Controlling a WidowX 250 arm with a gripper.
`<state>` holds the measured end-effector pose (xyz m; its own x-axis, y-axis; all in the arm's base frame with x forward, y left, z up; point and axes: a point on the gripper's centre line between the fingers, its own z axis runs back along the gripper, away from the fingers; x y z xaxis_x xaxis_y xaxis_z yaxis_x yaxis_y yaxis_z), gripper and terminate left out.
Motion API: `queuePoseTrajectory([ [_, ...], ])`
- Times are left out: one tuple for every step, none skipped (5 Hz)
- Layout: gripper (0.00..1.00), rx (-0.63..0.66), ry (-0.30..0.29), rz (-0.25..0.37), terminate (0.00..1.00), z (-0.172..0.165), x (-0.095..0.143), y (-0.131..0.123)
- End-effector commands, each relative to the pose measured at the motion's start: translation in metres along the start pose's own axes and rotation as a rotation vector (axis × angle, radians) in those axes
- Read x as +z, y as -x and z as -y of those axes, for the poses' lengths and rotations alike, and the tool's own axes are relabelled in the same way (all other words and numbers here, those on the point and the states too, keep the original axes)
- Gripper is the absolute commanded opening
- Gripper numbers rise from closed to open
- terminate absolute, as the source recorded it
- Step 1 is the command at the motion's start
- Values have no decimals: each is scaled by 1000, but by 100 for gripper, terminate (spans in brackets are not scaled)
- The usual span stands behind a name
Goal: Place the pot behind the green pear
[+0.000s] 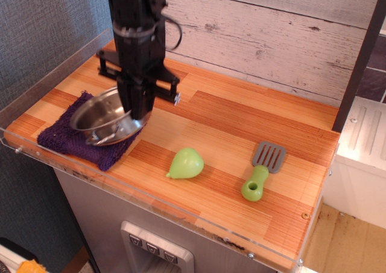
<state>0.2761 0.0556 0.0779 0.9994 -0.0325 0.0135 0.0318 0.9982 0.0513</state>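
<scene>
Pot [102,117]: tilted, raised over purple cloth [66,139] at the left end of the counter [241,122], gripper [137,111] clamped on its right rim. Risk: one-sided hold; pot may swing or slip free. Pear [185,163]: front centre, bare wood behind it. Spatula [263,170]: right, well apart. Nothing blocks the way.

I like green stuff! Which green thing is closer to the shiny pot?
The green pear. It lies just right of the pot; the green-handled spatula lies farther right.
</scene>
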Motion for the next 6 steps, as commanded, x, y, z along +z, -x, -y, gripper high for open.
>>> queuePoseTrajectory([
  [0, -145, 13, 125, 0, 62, 49, -51],
  [0, -211, 19, 82, 0, 91, 29, -64],
  [0, -224, 34, 42, 0, 98, 6, -63],
  [0, -230, 28, 1, 0, 100, -10, -64],
  [0, -230, 25, -20, 0, 101, -17, -63],
  [100, -237, 20, -60, 0, 101, -24, -61],
])
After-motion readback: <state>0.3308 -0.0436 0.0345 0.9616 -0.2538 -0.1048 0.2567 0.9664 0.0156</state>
